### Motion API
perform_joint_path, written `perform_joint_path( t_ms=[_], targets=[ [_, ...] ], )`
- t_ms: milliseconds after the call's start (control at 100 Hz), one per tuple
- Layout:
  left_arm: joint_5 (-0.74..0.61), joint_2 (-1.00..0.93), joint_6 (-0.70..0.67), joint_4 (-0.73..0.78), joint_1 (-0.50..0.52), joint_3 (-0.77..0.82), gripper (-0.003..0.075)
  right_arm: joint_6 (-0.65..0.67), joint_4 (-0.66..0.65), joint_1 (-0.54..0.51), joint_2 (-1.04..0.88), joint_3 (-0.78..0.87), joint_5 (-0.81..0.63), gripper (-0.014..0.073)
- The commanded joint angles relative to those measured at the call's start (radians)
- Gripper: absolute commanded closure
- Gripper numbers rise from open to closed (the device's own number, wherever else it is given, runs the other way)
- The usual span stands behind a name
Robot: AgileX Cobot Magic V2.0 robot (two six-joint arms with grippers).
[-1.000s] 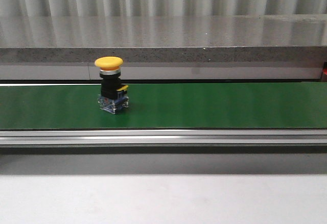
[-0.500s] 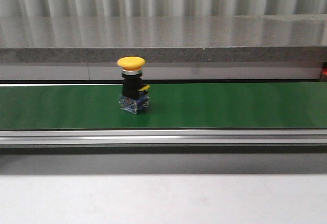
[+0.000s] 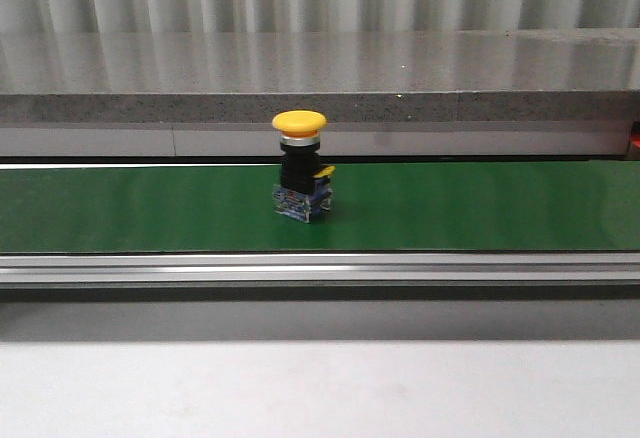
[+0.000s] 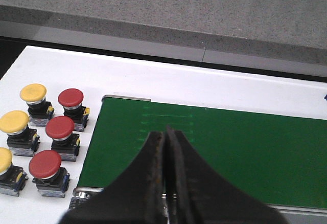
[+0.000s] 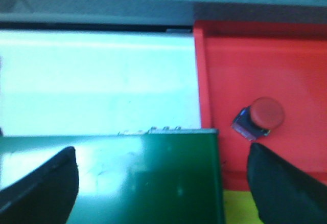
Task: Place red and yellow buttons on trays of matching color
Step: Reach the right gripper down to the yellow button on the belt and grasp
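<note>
On the white table off to the side of the left gripper [image 4: 167, 183] stand six spare buttons in two columns: three yellow buttons [image 4: 33, 93] farther out and three red buttons [image 4: 70, 97] closer to the fingers, all upright and clear of the tool. The left gripper itself is closed to nothing, its two dark fingers [image 4: 153, 173] pressed together with no object between them, hanging over the near end of the green conveyor belt [image 4: 245, 147].

Farther along, in the front view, a single yellow button [image 3: 300, 165] stands upright on the green belt [image 3: 500, 206], its cap on top and its clear-blue contact block resting on the belt surface. It sits a little left of the view's middle, well away from both grippers, neither of which shows in that view.

At the far end, the right gripper [image 5: 163, 183] is spread wide and holds nothing; its two dark fingertips [image 5: 38, 185] frame the belt's end. Just past that end and off toward one fingertip lies the red tray [image 5: 255, 75], with one red button [image 5: 259, 117] lying tilted on its side inside it. A strip of yellow tray [image 5: 236, 208] shows just beside the red one, close to the same fingertip.
</note>
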Motion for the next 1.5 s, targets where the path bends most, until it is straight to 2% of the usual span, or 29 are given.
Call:
perform_joint_path(
  t_ms=[0,290,520,730,1150,1420,1490],
  targets=[
    [-0.074,0.001,-0.002,-0.011,-0.006,-0.026,0.074,-0.037,-0.004,0.051,-0.081,0.04,-0.025,-0.0062],
    [-0.074,0.001,-0.002,-0.011,-0.006,-0.026,0.074,-0.053,0.02,0.243,-0.094,0.076,0.143,-0.0062],
    [-0.074,0.001,-0.002,-0.011,-0.006,-0.026,0.074,-0.103,0.05,0.412,-0.075,0.076,0.133,-0.0062],
    [-0.074,0.001,-0.002,-0.011,-0.006,-0.026,0.074,-0.119,0.052,0.514,-0.013,0.075,0.112,-0.0062],
    [-0.074,0.001,-0.002,-0.011,-0.006,-0.026,0.074,-0.119,0.063,0.613,0.112,0.066,-0.117,-0.0062],
    [-0.074,0.001,-0.002,-0.011,-0.006,-0.026,0.074,-0.119,0.065,0.623,0.174,0.011,-0.134,-0.0059],
    [-0.074,0.001,-0.002,-0.011,-0.006,-0.026,0.074,-0.119,0.065,0.623,0.189,0.01,-0.132,-0.0023]
  ],
)
